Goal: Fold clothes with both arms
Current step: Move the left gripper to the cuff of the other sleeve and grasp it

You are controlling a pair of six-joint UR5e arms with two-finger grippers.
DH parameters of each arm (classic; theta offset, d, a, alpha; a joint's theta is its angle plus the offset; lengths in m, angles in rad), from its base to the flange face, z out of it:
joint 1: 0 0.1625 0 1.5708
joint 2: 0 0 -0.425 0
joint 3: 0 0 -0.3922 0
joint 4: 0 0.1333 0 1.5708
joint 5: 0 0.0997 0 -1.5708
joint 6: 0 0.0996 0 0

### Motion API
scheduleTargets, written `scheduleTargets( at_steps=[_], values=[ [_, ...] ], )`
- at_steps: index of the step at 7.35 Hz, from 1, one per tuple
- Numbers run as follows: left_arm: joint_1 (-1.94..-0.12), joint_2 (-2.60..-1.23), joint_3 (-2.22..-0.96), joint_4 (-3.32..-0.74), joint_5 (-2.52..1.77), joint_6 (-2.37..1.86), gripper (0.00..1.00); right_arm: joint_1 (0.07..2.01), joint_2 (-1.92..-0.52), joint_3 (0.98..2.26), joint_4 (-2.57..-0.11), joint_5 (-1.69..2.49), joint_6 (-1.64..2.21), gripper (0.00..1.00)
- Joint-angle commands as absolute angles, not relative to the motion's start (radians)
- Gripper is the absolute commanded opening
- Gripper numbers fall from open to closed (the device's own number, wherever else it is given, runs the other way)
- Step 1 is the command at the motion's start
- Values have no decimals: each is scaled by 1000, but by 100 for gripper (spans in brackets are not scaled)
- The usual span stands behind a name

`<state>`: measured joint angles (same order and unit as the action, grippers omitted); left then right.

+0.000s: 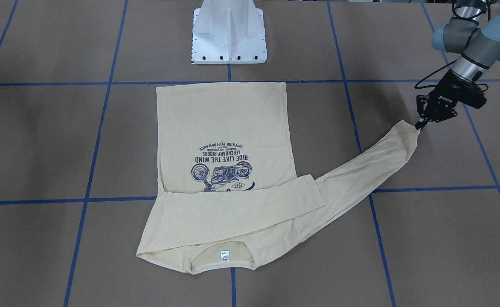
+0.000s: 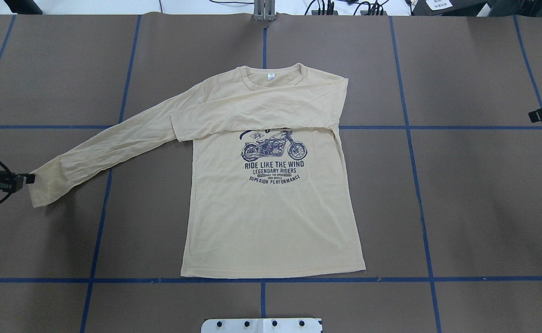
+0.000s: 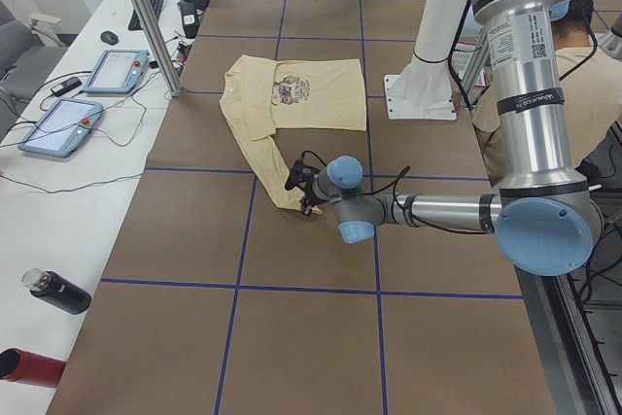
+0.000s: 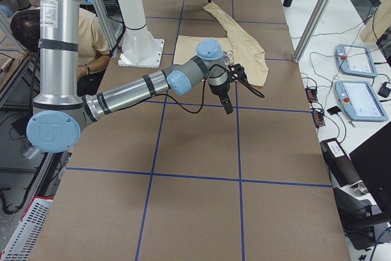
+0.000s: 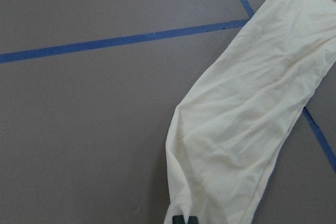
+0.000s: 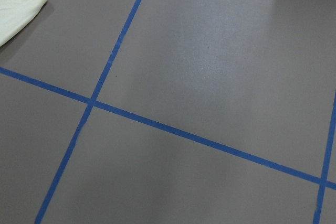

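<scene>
Cream-yellow long-sleeved shirt is lying flat mid brown paper-covered table, print up. One sleeve is lying folded across the chest. Black left gripper is pinching the other's cuff, jaws closed. Black right gripper is sitting well apart, jaws: open. Second sleeve and body folds remaining, I'd say.

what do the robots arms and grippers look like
Both arms, the left arm and the right arm, are silver-grey metal tubes with light blue joint caps. The left gripper and right gripper are black, with two slim fingers; the left one bears white lettering. Black cables loop loose at each wrist.
</scene>
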<state>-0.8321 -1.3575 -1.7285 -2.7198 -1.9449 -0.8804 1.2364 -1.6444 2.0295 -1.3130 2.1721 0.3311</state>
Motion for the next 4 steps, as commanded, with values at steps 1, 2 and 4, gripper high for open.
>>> scheduleTargets(
  at_steps=[1, 2, 4],
  values=[
    [-842, -1510, -2016, -2195, -1951, -885, 0, 1236, -1644, 2028, -1313, 2172, 331, 99],
    [-842, -1683, -2057, -1955, -1953, -891, 0, 1235, -1644, 2023, -1312, 2172, 331, 99],
    [-822, -2093, -2031, -1493, -1956, -943, 0, 1235, -1644, 2020, -1312, 2172, 331, 99]
  ],
)
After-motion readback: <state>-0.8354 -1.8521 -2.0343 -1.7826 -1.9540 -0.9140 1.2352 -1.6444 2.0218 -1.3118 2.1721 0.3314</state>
